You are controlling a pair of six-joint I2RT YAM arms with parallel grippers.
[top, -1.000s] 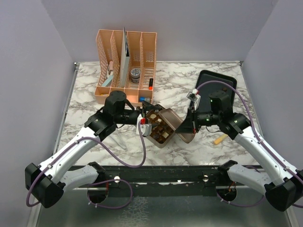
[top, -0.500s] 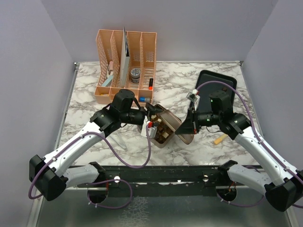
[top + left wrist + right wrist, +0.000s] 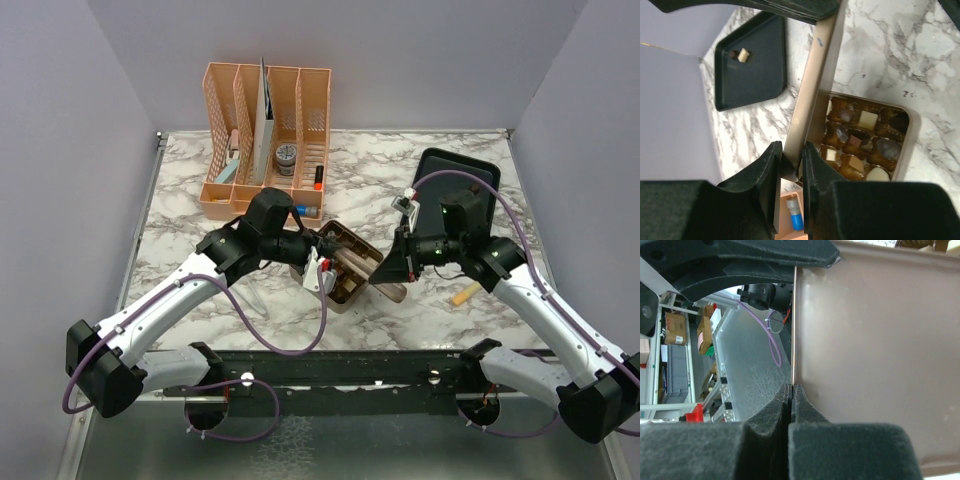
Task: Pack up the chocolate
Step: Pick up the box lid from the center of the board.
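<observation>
The left hand [image 3: 791,156] is pinching the gold tin's raised lid by one end, the right hand [image 3: 791,390] is clamping its other end, and chocolates [image 3: 857,142] are sitting inside the tin.

Soft, even light; no hard glare.
Your top view is sharp, with only faint shadows on the table [image 3: 370,175]; in both wrist views the near fingers [image 3: 765,185] blur, and the lid [image 3: 875,365] looks pale and washed out.

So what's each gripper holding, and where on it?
Both hold the open lid of the tin: the right gripper pinches its thin edge, the left gripper clamps its other end.
</observation>
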